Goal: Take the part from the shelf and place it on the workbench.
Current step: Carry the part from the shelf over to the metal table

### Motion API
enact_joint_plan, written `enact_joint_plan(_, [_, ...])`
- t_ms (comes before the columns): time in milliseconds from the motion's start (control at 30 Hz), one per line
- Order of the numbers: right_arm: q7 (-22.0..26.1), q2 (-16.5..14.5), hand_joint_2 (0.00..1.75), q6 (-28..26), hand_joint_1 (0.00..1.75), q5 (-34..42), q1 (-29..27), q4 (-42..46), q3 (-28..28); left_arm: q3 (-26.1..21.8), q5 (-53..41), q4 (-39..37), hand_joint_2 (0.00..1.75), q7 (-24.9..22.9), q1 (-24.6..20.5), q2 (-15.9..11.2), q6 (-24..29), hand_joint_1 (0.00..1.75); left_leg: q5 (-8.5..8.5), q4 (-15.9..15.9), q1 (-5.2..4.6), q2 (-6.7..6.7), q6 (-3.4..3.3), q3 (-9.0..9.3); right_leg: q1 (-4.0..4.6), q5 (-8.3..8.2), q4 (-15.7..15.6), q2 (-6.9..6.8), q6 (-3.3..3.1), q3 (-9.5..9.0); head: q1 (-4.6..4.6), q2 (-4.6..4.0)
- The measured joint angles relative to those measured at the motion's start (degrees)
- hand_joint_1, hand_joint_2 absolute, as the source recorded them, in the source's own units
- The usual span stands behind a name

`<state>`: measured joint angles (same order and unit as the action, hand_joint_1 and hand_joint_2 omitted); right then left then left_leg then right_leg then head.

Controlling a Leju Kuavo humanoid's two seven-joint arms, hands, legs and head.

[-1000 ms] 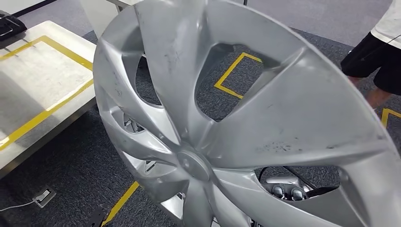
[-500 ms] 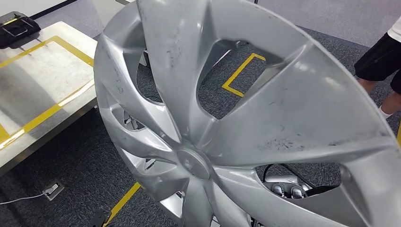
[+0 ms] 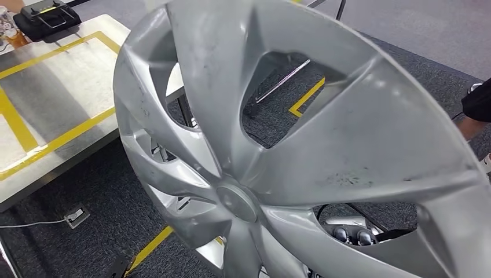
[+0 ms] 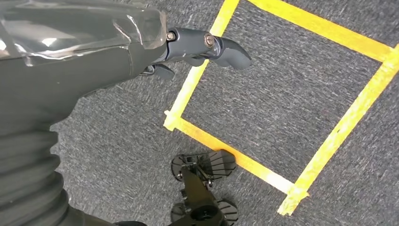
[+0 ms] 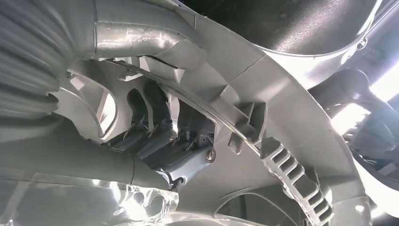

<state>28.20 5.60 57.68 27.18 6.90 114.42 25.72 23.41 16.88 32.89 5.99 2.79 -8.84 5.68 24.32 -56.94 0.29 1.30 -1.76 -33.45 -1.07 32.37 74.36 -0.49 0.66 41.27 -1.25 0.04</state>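
Note:
The part is a big silver wheel cover (image 3: 301, 150) with broad spokes, held up close in the head view and tilted. My right hand (image 5: 160, 136) grips its rim from behind, dark fingers (image 5: 141, 106) hooked through the ribbed back of the wheel cover (image 5: 287, 108). Through a lower spoke opening in the head view, fingertips of the right hand (image 3: 350, 234) show. The workbench (image 3: 58, 87), a pale metal top marked with yellow tape, stands to the left. My left hand (image 4: 94, 52) hangs over the carpet holding nothing, its fingers (image 4: 221, 47) apart.
A black case (image 3: 46, 17) sits at the workbench's far corner. Yellow tape boxes (image 4: 282, 174) mark the dark carpet. A floor socket (image 3: 75, 215) with a cable lies below the bench edge. Metal legs (image 3: 278, 87) stand behind the cover, and a person (image 3: 477, 104) stands at the right edge.
The camera has turned left: the workbench has slid further into the picture and the person has moved toward the right edge. The wheel cover keeps its place in my right hand.

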Motion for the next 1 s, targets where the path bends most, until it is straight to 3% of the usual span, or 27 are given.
enact_joint_plan(33, [0.0,0.0,1.75,0.0,1.24,0.0,0.0,0.0,0.0,0.0,-0.1,0.0,1.75,0.0,0.0,0.0,0.0,0.0,0.02,0.0,0.01,0.46,0.03,0.02,-0.07,-0.67,-0.6,0.04,0.41,-0.07,0.01,0.0])
enact_joint_plan(100, [0.1,0.1,1.75,0.0,1.24,-0.1,-0.1,0.0,0.0,-0.1,-0.3,0.0,1.75,-0.1,0.0,0.1,-0.1,0.0,0.17,-0.3,0.08,1.38,0.27,0.04,-0.33,-3.68,-7.2,0.54,1.33,-2.94,0.01,0.0])
enact_joint_plan(133, [0.1,0.1,1.75,0.0,1.24,-0.1,-0.1,0.0,0.0,-0.2,-0.4,0.1,1.75,-0.2,0.0,0.2,-0.1,0.0,0.38,-0.6,-0.02,1.8,0.55,-0.12,-0.39,-5.09,-11.0,1.06,1.43,-4.69,0.03,0.0])
enact_joint_plan(200, [0.1,0.1,1.75,0.0,1.24,-0.1,-0.1,0.0,0.0,-0.5,-0.6,0.1,1.75,-0.2,0.1,0.2,-0.2,0.0,0.7,-1.2,-0.1,2.39,1.22,-0.54,-0.31,-6.5,-15.0,1.8,0.84,-6.56,0.02,0.0])
enact_joint_plan(267, [0.1,0.1,1.75,0.0,1.24,-0.1,0.0,0.0,0.0,-0.7,-0.6,0.2,1.75,-0.2,0.3,0.1,-0.2,0.0,0.81,-1.3,0.07,2.69,1.83,-0.77,-0.16,-6.7,-15.3,1.59,-0.11,-6.64,0.02,0.0])
enact_joint_plan(333, [0.1,0.0,1.75,0.0,1.24,-0.1,0.1,0.0,0.0,-0.8,-0.6,0.2,1.75,-0.3,0.5,0.1,-0.2,0.0,1.64,-2.7,0.21,1.74,2.43,-1.37,-0.32,-6.81,-15.5,1.23,-0.75,-6.78,-0.11,0.0])
enact_joint_plan(400, [0.1,-0.2,1.75,0.0,1.24,-0.1,0.2,0.0,0.0,-0.9,-0.7,0.2,1.75,-0.3,0.4,0.0,-0.2,0.0,4.47,-7.9,0.35,0.05,3.01,-3.72,-0.42,-6.78,-15.6,0.75,-1.18,-6.95,-0.39,0.0])
enact_joint_plan(467, [0.2,-0.2,1.75,0.1,1.24,-0.2,0.2,0.0,0.0,-1.0,-0.8,0.2,1.75,-0.3,0.4,0.0,-0.3,0.0,7.62,-15.1,0.57,-0.7,3.46,-7.24,-0.33,-6.66,-15.6,0.18,-1.36,-6.99,-0.52,0.0])
enact_joint_plan(500, [0.2,-0.2,1.75,0.1,1.24,-0.2,0.2,0.0,0.1,-1.0,-0.9,0.2,1.75,-0.3,0.4,0.0,-0.4,0.0,8.1,-17.2,0.66,-0.83,3.57,-8.36,-0.31,-6.63,-15.5,-0.11,-1.37,-7.0,-0.52,0.0])
enact_joint_plan(533, [0.2,-0.2,1.75,0.1,1.24,-0.2,0.2,0.0,0.1,-1.0,-1.0,0.2,1.75,-0.3,0.4,0.0,-0.4,0.0,7.51,-17.2,0.73,-0.94,3.6,-8.5,-0.3,-6.61,-15.5,-0.39,-1.37,-7.02,-0.52,0.0])
enact_joint_plan(567, [0.2,-0.2,1.75,0.1,1.24,-0.2,0.2,-0.1,0.1,-1.1,-1.0,0.2,1.75,-0.3,0.4,0.0,-0.5,0.0,5.95,-14.8,0.79,-1.13,3.54,-7.43,-0.3,-6.59,-15.5,-0.67,-1.35,-7.08,-0.53,0.0])
enact_joint_plan(667, [0.3,-0.2,1.75,0.1,1.24,-0.1,0.4,-0.1,0.1,-1.4,-1.1,0.2,1.75,-0.3,0.3,-0.1,-0.5,0.0,1.55,-3.9,0.47,-2.78,2.86,-2.02,-0.01,-6.42,-15.5,-1.38,-1.03,-7.27,-0.49,0.0])
enact_joint_plan(733, [0.4,-0.2,1.75,0.2,1.24,-0.1,0.4,-0.1,0.1,-1.8,-1.2,0.3,1.75,-0.3,0.3,-0.2,-0.5,0.0,1.41,-1.7,0.0,-3.18,2.23,-1.09,0.18,-6.29,-15.6,-1.85,-0.55,-7.33,-0.43,0.0])
enact_joint_plan(833, [0.5,-0.2,1.75,0.2,1.24,-0.1,0.5,-0.1,0.1,-2.1,-1.3,0.3,1.75,-0.3,0.4,-0.2,-0.5,0.0,0.89,-1.0,0.02,-2.07,1.08,-0.51,-0.02,-5.8,-15.1,-2.04,0.26,-7.32,-0.37,0.0])
enact_joint_plan(900, [0.6,-0.2,1.75,0.2,1.24,-0.1,0.6,-0.1,0.1,-2.2,-1.3,0.4,1.75,-0.3,0.3,-0.1,-0.5,0.0,0.4,-0.4,0.26,-1.38,0.4,0.03,-0.1,-3.67,-10.9,-0.97,0.08,-5.37,-0.22,0.0])
enact_joint_plan(1000, [0.7,-0.1,1.75,0.2,1.24,-0.1,0.5,-0.3,0.1,-2.2,-1.3,0.4,1.75,-0.3,0.3,0.0,-0.6,0.0,0.31,-0.4,0.15,-0.19,0.15,-0.13,-0.1,0.11,-0.6,-0.02,-0.22,-0.34,-0.09,0.0])
